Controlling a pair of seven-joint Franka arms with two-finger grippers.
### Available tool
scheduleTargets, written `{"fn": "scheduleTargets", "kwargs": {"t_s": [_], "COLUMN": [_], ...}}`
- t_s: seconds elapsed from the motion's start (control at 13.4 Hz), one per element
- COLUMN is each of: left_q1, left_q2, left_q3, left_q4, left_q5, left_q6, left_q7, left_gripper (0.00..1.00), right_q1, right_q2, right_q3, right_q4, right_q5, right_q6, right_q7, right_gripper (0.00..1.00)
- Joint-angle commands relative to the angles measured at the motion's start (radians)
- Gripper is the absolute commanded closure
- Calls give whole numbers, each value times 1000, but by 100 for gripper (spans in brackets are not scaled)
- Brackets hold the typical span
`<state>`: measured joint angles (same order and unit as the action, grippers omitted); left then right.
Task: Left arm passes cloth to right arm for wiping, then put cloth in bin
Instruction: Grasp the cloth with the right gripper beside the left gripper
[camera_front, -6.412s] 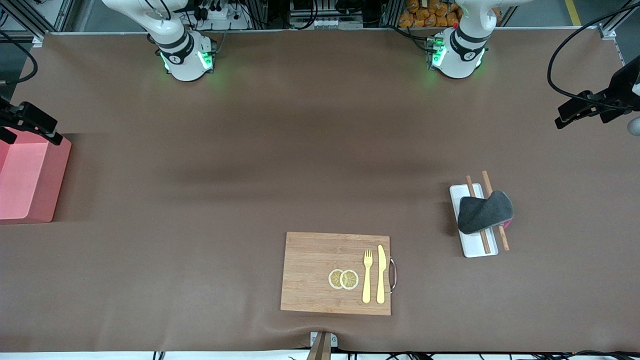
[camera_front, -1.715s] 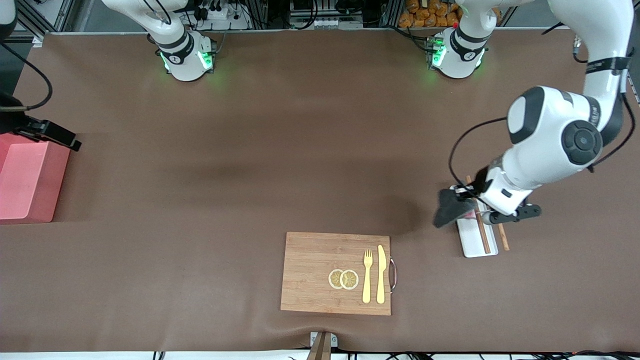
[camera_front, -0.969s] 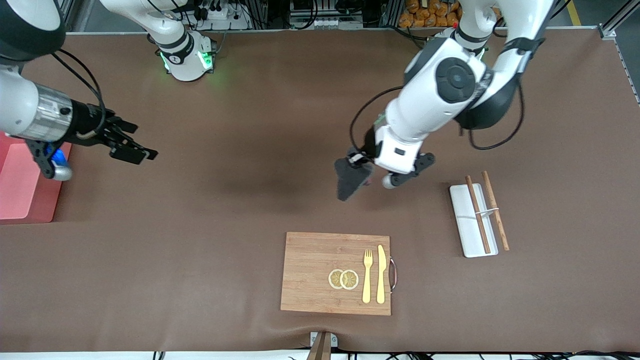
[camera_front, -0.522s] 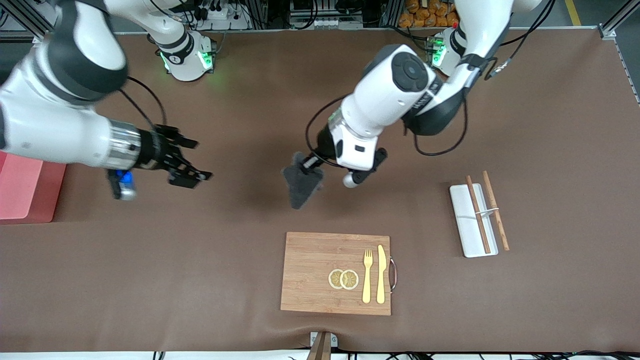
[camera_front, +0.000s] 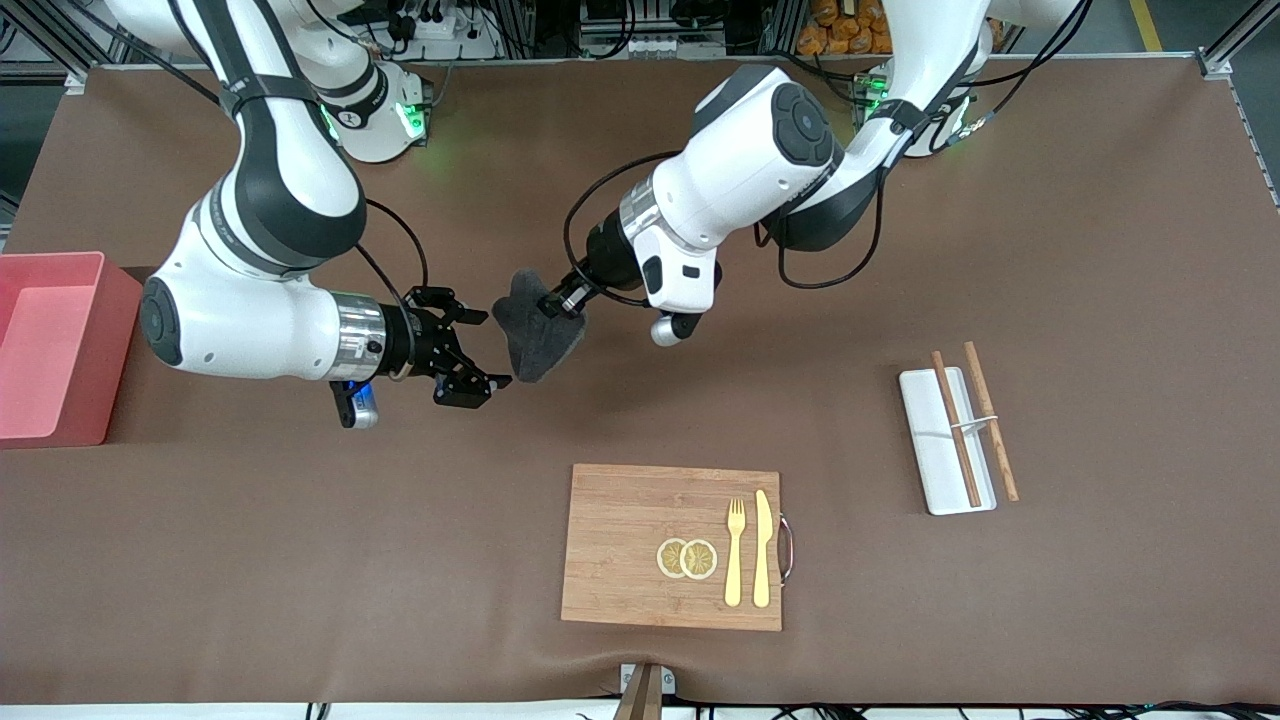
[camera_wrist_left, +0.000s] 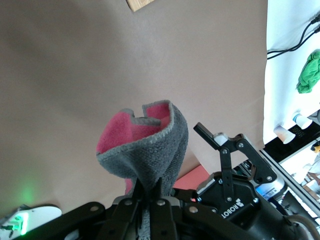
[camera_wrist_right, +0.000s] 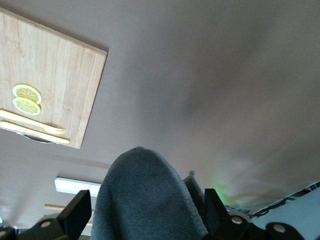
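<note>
In the front view you see the left arm's black end effector (camera_front: 562, 297) held in the air over the bare brown tabletop (camera_front: 1100, 250), clamped on the small dark grey folded cloth with a pink edge (camera_front: 530, 327), which hangs from its fingers. The right arm's black end effector (camera_front: 470, 350) is just beside the cloth, its fingers spread wide with nothing between them yet, one tip close to the cloth's lower edge. The pink rectangular plastic bin (camera_front: 50, 345) sits at the right arm's end of the tabletop, well apart from the cloth. Nearer to the camera lies the rectangular wooden cutting board (camera_front: 620, 520) carrying two yellow lemon slices (camera_front: 687, 558), a yellow fork (camera_front: 735, 553) and a yellow knife (camera_front: 762, 549). Toward the left arm's end you find the white rectangular tray (camera_front: 935, 455) with two brown wooden chopsticks (camera_front: 975, 420), one lying on it and one along its edge. In the left wrist view you see the cloth (camera_wrist_left: 145, 145) pinched between closed fingers (camera_wrist_left: 150, 210), its pink inner face curling open, with the right arm's spread end effector (camera_wrist_left: 230, 160) just beside it. In the right wrist view the grey cloth (camera_wrist_right: 145, 200) fills the space between the open fingers (camera_wrist_right: 75, 210), and the cutting board (camera_wrist_right: 50, 75) with the lemon slices (camera_wrist_right: 26, 99) shows farther off.
</note>
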<state>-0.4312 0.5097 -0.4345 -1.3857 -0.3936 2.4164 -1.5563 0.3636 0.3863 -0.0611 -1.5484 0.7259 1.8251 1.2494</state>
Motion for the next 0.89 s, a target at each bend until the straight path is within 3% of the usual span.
{"fn": "scheduleTargets", "kwargs": {"t_s": [0.0,0.07,0.15,0.22,0.37,0.45,0.6,0.67,0.82], "left_q1": [-9,-12,-17,-17,-17,-17,-15,-17,-15], "left_q2": [26,30,33,36,38,39,39,39,39], "left_q3": [0,0,2,2,2,2,2,2,3], "left_q4": [22,22,22,22,22,20,20,19,19], "left_q5": [-24,-24,-24,-24,-24,-24,-24,-24,-24], "left_q6": [38,44,50,52,52,52,52,52,52], "left_q7": [-16,-16,-16,-15,-15,-15,-15,-16,-16], "left_gripper": [100,100,100,100,100,100,100,100,100], "right_q1": [60,63,63,64,96,98,95,94,83], "right_q2": [17,19,17,19,19,17,17,17,17], "right_q3": [-6,-6,-6,-6,-6,-6,-6,-6,-6], "right_q4": [13,13,13,8,-12,-16,-18,-18,-16], "right_q5": [30,30,30,30,33,33,33,33,32], "right_q6": [55,60,60,62,77,77,68,68,66], "right_q7": [85,94,94,94,96,94,94,94,93], "right_gripper": [0,0,24,33,34,47,94,100,100]}}
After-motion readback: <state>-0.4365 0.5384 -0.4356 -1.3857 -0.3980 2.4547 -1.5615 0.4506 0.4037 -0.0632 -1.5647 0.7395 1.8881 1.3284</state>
